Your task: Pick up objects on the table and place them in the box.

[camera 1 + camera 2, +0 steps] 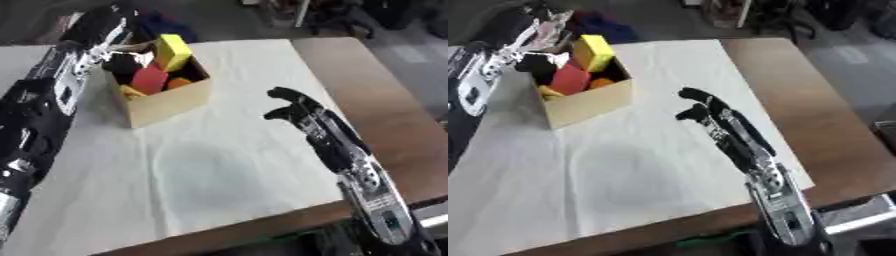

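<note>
A cardboard box (171, 104) stands at the back left of the white cloth. In it are a red block (149, 78) and orange pieces (180, 82). A yellow block (173, 50) sticks up tilted above the rim. My left hand (122, 63) reaches in from the left over the box's left side, right beside the yellow block. I cannot make out whether it holds the block. My right hand (300, 111) hovers over the cloth to the right of the box, fingers relaxed, holding nothing.
A white cloth (219, 165) covers most of the table. Bare brown wood (376, 95) shows along the right side and the front edge. Dark clutter and a blue thing (601, 27) lie beyond the far edge.
</note>
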`<state>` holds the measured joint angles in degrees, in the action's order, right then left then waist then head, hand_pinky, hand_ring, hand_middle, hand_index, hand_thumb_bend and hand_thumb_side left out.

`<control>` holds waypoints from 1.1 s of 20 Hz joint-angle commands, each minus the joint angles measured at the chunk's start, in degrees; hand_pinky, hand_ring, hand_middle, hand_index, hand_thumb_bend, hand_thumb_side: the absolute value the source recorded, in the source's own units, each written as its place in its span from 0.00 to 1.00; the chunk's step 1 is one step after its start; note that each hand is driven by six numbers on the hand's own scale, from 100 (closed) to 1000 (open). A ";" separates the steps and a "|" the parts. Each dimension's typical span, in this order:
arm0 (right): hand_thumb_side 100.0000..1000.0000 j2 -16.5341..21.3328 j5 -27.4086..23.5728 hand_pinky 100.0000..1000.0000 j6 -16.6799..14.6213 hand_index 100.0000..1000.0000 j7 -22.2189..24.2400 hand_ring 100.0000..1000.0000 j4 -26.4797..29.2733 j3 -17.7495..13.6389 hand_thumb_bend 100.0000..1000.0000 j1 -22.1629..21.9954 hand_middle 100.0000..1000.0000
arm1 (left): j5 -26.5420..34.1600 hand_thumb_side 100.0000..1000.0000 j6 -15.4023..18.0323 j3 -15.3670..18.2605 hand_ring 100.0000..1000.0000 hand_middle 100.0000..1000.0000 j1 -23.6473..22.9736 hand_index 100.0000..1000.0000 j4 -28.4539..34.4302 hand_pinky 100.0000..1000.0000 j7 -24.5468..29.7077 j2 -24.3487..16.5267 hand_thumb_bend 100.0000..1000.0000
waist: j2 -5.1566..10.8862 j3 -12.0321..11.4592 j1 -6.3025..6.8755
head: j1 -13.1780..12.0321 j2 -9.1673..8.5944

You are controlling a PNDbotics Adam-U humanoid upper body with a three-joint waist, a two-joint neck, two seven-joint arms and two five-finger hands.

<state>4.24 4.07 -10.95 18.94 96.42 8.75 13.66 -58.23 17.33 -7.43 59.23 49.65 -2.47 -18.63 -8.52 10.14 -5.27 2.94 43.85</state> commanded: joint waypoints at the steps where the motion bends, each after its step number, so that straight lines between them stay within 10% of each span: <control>1: 0.84 0.93 0.07 0.86 -0.05 0.92 -0.44 0.72 0.52 -0.78 0.00 0.59 0.88 | 10.99 0.29 1.37 -0.97 0.69 0.74 0.61 0.89 6.57 0.81 1.04 -3.80 0.00 | 0.56 -0.47 -0.03 | 0.78 0.27; 7: 0.83 2.09 0.30 0.86 -0.16 0.92 -1.71 0.71 0.60 -1.43 0.00 0.17 0.88 | 36.13 0.32 -0.89 -2.23 0.66 0.69 -5.04 0.87 26.94 0.78 7.06 -14.41 0.00 | 0.87 -2.58 0.89 | 1.97 0.27; 13: 0.82 3.36 0.21 0.85 -0.25 0.91 -3.43 0.70 0.83 -1.79 0.00 -0.36 0.87 | 53.69 0.40 -6.78 3.78 0.64 0.66 -16.19 0.85 45.67 0.76 6.47 -23.34 0.00 | 0.98 -5.00 1.72 | 1.95 0.27; 22: 0.80 4.34 -1.67 0.83 -0.02 0.90 -5.99 0.68 1.50 -2.35 0.00 -0.54 0.85 | 62.03 0.50 -10.26 11.57 0.61 0.63 -33.52 0.82 57.94 0.74 2.78 -21.16 0.00 | 1.09 -8.52 2.20 | 0.34 0.27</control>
<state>7.40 3.14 -10.98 13.49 96.55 6.87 12.59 2.87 7.37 2.62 25.24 105.86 0.73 -39.42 -8.46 1.40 -4.31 3.60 43.85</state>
